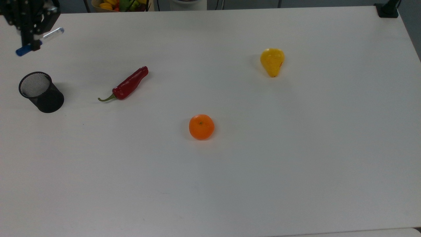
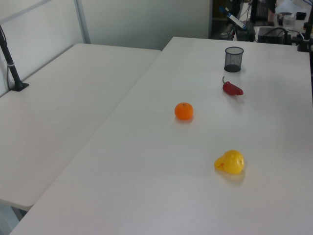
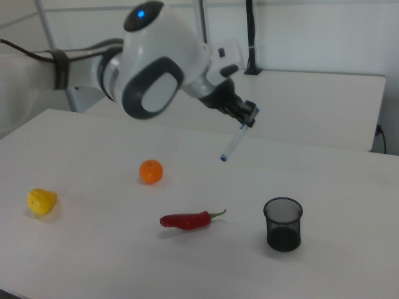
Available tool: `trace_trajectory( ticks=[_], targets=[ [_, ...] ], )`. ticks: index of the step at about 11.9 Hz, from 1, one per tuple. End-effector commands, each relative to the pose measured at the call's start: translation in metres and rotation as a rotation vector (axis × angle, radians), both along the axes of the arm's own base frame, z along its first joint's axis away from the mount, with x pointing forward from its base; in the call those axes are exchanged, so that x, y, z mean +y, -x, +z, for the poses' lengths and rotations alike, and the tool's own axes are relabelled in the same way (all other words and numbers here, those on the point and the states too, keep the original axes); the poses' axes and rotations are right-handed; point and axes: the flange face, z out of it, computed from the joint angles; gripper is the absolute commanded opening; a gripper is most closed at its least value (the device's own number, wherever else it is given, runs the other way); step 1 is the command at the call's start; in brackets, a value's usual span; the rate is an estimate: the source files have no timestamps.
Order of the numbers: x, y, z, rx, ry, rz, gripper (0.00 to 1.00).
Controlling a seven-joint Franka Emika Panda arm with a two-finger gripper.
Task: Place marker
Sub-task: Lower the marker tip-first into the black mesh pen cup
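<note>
The marker (image 1: pixel 51 34) is a slim white barrel with a blue cap. My gripper (image 1: pixel 32 44) is shut on it at the top view's far left, just beyond the black mesh cup (image 1: pixel 41 92). In the right view the gripper (image 3: pixel 248 116) holds the marker (image 3: pixel 234 142) tilted in the air. Its small blue tip points down, above the table and to the upper left of the cup (image 3: pixel 283 223). In the left view the marker (image 2: pixel 236 20) shows behind the cup (image 2: pixel 234 59).
On the white table (image 1: pixel 296 164) lie a red chili pepper (image 1: pixel 126 85) right of the cup, an orange (image 1: pixel 201 126) near the middle and a yellow pear (image 1: pixel 272 61) at the top view's right. A second table (image 2: pixel 63 107) adjoins in the left view.
</note>
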Motion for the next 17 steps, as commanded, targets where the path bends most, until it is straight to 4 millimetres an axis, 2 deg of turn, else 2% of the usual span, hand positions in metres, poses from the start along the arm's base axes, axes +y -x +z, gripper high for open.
trace_trajectory(
  ticks=[1,3,5,9,12,16,17],
  targets=[
    [-0.043,-0.012,-0.043,-0.065,0.090,-0.060,0.00],
    [-0.056,-0.018,-0.069,-0.067,0.119,-0.081,0.00],
    [-0.067,-0.019,-0.085,-0.063,0.135,-0.098,0.00],
    [-0.080,-0.023,-0.126,-0.073,0.177,-0.120,0.00],
    [-0.080,-0.017,-0.142,-0.088,0.193,-0.125,0.00],
    [-0.069,0.001,-0.177,-0.123,0.227,-0.119,0.00],
    [-0.069,0.002,-0.177,-0.127,0.229,-0.119,0.00]
  ],
)
